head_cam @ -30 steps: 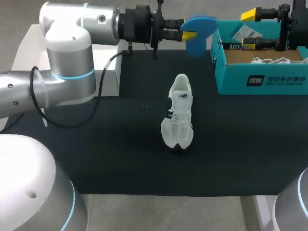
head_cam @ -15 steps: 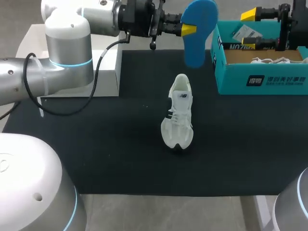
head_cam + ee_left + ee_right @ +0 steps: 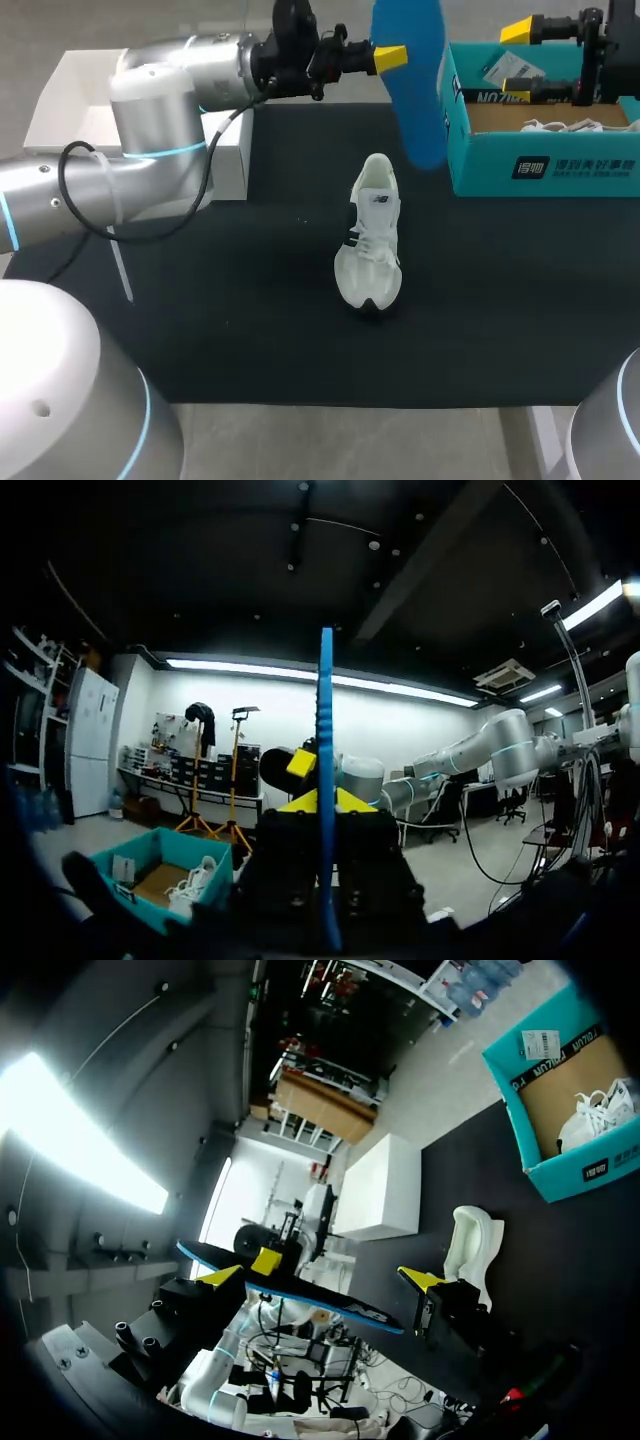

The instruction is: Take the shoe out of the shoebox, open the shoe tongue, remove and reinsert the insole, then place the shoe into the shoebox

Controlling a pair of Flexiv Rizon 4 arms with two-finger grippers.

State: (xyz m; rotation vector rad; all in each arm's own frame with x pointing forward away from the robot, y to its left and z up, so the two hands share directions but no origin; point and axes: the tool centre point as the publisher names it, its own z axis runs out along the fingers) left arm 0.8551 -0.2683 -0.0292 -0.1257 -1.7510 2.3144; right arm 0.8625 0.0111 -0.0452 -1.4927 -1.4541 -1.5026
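Tip of insole [image 3: 418, 90] past upper edge

I work over a black mat [image 3: 250, 320] that lies flat across the working surface, dull and evenly dark, with a few pale specks near its middle; along its near edge a pale grey strip [image 3: 350, 440] shows, crossed by a thin seam toward the right; whether that strip is bare table top I cannot tell; a white block [image 3: 225, 165] stands at the mat's far left corner, its side wall just beside the mat's edge, its top a shallow white tray; the light is soft and even; the right wrist view shows the same block beside the mat.
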